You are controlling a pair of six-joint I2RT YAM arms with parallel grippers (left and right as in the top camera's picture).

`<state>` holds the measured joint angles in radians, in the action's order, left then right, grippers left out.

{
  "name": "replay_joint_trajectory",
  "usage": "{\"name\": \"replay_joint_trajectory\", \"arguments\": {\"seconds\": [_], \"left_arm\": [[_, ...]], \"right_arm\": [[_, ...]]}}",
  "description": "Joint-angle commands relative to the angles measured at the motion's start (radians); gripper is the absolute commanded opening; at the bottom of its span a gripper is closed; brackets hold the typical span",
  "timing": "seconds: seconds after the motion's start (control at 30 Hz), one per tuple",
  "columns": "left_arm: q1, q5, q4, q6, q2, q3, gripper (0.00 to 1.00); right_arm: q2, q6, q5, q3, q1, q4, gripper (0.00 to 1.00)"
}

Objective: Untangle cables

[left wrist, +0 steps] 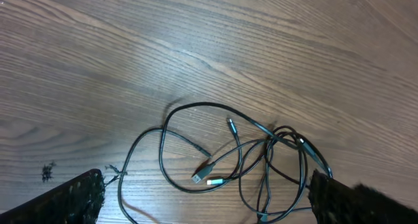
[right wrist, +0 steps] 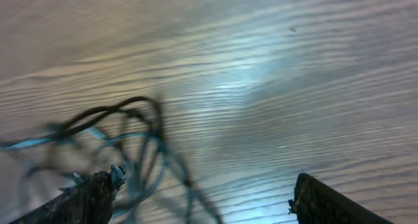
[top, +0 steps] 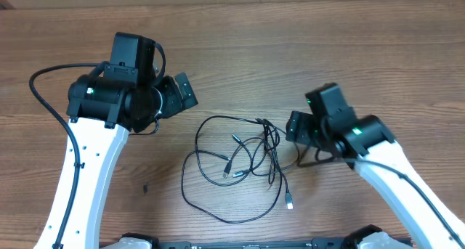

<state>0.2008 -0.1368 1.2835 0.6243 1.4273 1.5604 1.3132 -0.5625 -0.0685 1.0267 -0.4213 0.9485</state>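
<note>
The cables (top: 240, 162) lie on the wooden table at mid-front: thin black cords in loose loops, with a knot (top: 267, 129) at their upper right and silver-tipped plugs (top: 290, 202) lying free. My left gripper (top: 183, 95) is open and empty, up and left of the loops. In the left wrist view the cables (left wrist: 235, 152) run between its fingers (left wrist: 209, 204), below them. My right gripper (top: 296, 125) is open, just right of the knot. In the right wrist view the blurred cables (right wrist: 130, 139) sit by the left finger of that gripper (right wrist: 206, 201).
A thick black arm cable (top: 51, 96) loops out left of the left arm. A small dark speck (top: 145, 186) lies on the table (top: 290, 46) left of the cords. The table's front edge is close below the loops.
</note>
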Motion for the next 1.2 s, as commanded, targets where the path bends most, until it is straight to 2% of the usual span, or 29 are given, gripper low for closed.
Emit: {"name": "replay_joint_trajectory", "arguments": {"seconds": [0.0,0.23,0.37,0.4,0.53,0.77,1.17], "left_arm": [[-0.002,0.017,0.007,-0.031,0.006,0.013,1.0],[-0.002,0.017,0.014,-0.031,0.006,0.013,1.0],[-0.002,0.016,0.014,-0.03,0.006,0.013,1.0],[-0.002,0.016,0.014,-0.03,0.006,0.013,1.0],[-0.002,0.013,0.014,-0.03,0.006,0.013,1.0],[-0.002,0.013,0.023,-0.03,0.006,0.013,1.0],[-0.002,0.013,0.041,-0.03,0.006,0.013,1.0]], "right_arm": [[0.068,-0.022,-0.066,0.008,-0.003,-0.01,0.86],[0.197,0.001,-0.017,0.008,-0.005,-0.02,0.86],[0.217,0.166,0.228,0.008,-0.005,-0.095,0.86],[0.217,0.252,0.352,0.008,-0.007,-0.134,0.86],[0.217,0.371,0.521,0.008,-0.03,-0.201,0.87],[0.22,0.382,0.518,0.008,-0.105,-0.24,0.97],[0.284,0.38,0.51,0.008,-0.232,-0.266,0.97]]}}
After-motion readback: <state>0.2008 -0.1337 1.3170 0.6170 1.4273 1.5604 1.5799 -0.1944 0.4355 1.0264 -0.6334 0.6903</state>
